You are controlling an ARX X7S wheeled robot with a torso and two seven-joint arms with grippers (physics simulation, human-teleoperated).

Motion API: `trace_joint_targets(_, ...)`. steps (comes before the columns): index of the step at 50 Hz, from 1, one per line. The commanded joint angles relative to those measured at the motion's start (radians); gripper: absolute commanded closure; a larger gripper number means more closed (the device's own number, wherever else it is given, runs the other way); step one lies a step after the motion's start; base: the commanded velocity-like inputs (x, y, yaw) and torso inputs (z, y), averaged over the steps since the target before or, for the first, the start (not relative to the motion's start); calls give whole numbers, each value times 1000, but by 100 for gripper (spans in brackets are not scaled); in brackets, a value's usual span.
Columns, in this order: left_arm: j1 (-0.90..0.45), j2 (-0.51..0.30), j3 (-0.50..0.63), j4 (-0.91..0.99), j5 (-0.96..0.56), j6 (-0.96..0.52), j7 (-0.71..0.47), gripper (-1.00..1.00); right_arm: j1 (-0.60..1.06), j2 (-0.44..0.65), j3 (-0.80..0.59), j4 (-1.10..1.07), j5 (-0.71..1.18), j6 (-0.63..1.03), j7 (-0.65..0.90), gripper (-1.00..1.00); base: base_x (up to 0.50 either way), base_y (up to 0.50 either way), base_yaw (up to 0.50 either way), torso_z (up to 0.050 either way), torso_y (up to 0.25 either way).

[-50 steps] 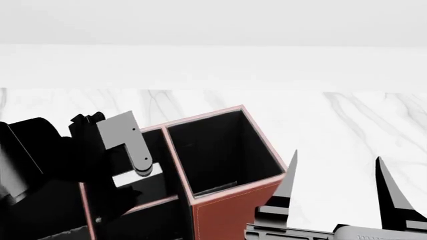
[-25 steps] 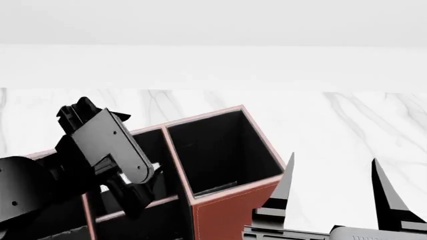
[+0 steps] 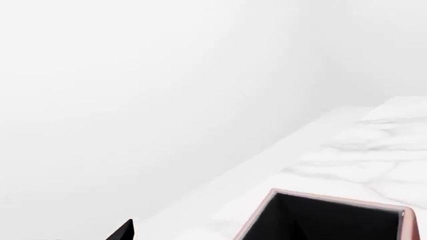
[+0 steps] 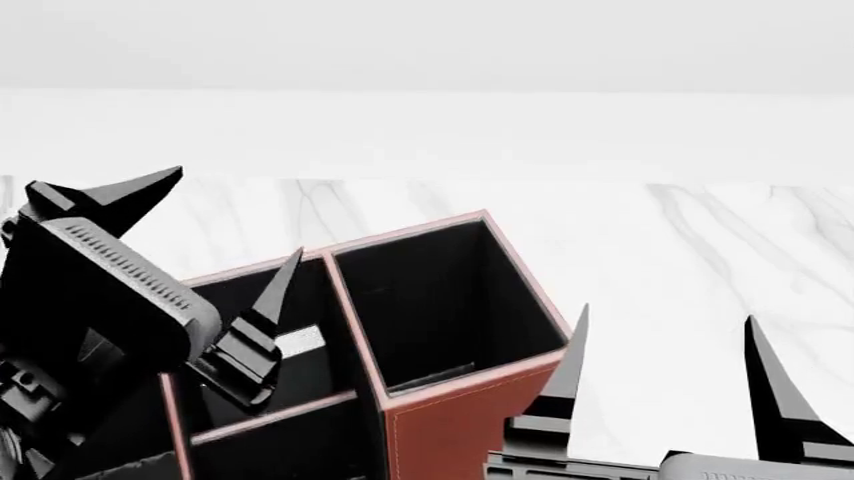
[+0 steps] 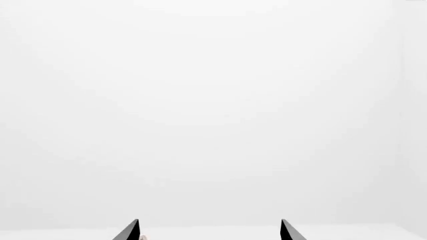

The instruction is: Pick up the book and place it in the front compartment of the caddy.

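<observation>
The reddish-brown caddy (image 4: 447, 425) stands at the lower middle of the head view, its tall black-lined corner cell (image 4: 441, 300) in front of me. That cell also shows in the left wrist view (image 3: 333, 222). Left of it, beyond a low pale divider (image 4: 274, 413), a white strip (image 4: 303, 341) shows inside a black cell; it looks like the book's page edge, and the black cover cannot be told from the lining. My left gripper (image 4: 214, 225) is open and empty, raised over the caddy's left side. My right gripper (image 4: 667, 320) is open and empty, right of the caddy, and also shows in the right wrist view (image 5: 209, 229).
The white marble table (image 4: 694, 240) runs right of and behind the caddy to a plain white wall (image 4: 427, 60). My left arm's black body (image 4: 80, 310) covers the caddy's left part.
My left gripper has lifted up out of the caddy's left cell and turned its open fingers upward. The white strip stays in the cell. The right gripper has barely moved.
</observation>
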Motion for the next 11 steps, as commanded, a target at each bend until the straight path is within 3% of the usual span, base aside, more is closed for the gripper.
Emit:
trace_joint_targets(1,89,-37,-30,67,11,95,-78,-100,4,3,-3,-8,0,7,5,-100,0,0,0,0,0)
trace_joint_targets(11,171,-52,-32,133,51,175,-135,-100,4,7,-2,-15,3,8,8,-100,0,0,0,0,0)
